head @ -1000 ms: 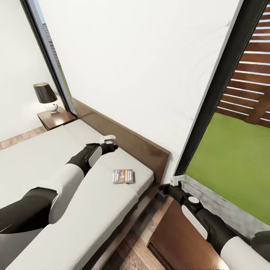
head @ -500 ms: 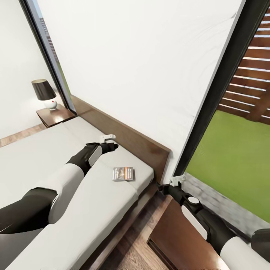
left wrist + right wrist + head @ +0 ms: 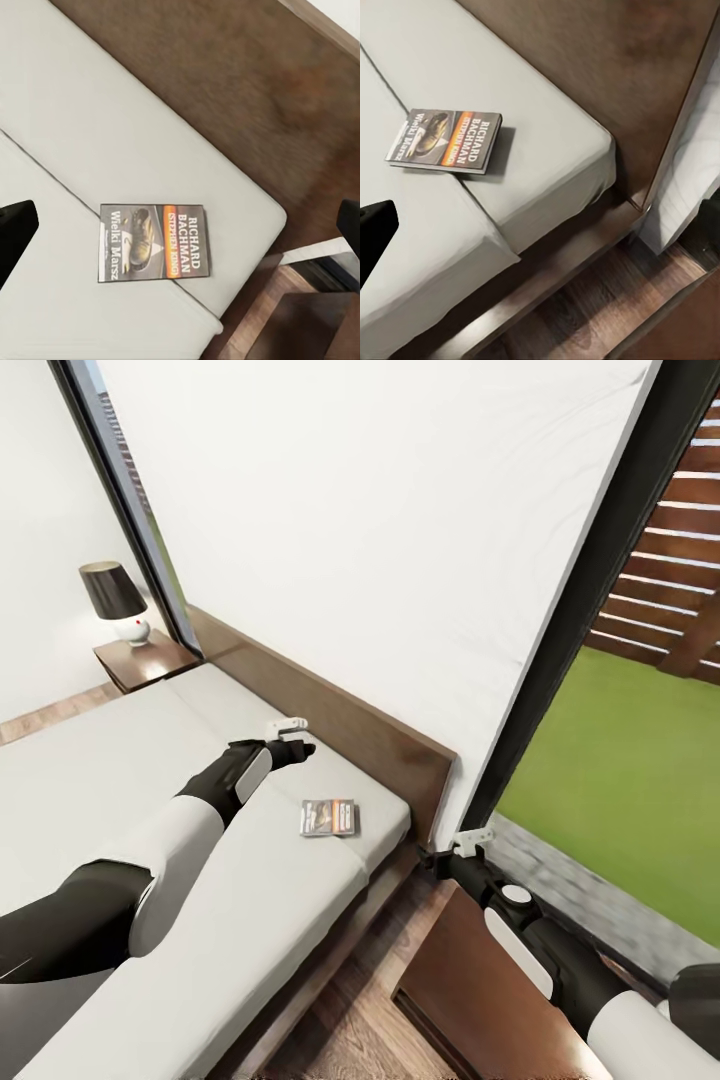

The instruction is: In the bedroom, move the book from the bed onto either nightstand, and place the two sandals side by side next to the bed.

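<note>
The book (image 3: pixel 329 817) lies flat on the pale grey mattress of the bed (image 3: pixel 120 780), near the headboard corner. It has a dark cover with an orange band. My left gripper (image 3: pixel 290 736) hovers above the mattress beside the headboard, a short way from the book (image 3: pixel 154 241), open and empty. My right gripper (image 3: pixel 464 849) hangs open over the gap between the bed's corner and the near nightstand (image 3: pixel 470 980), with the book (image 3: pixel 446 140) lying ahead of it on the mattress. The sandals are out of view.
The dark headboard (image 3: pixel 350 725) runs along the white wall. A far nightstand (image 3: pixel 148 660) carries a black-shaded lamp (image 3: pixel 114 598). Tall black-framed windows (image 3: pixel 590 610) stand to the right. A strip of wood-plank floor (image 3: pixel 340 1020) lies between bed and near nightstand.
The whole picture has shifted slightly, so the camera moved. The lamp and book sit a little higher in the view. Both arms keep the same pose.
</note>
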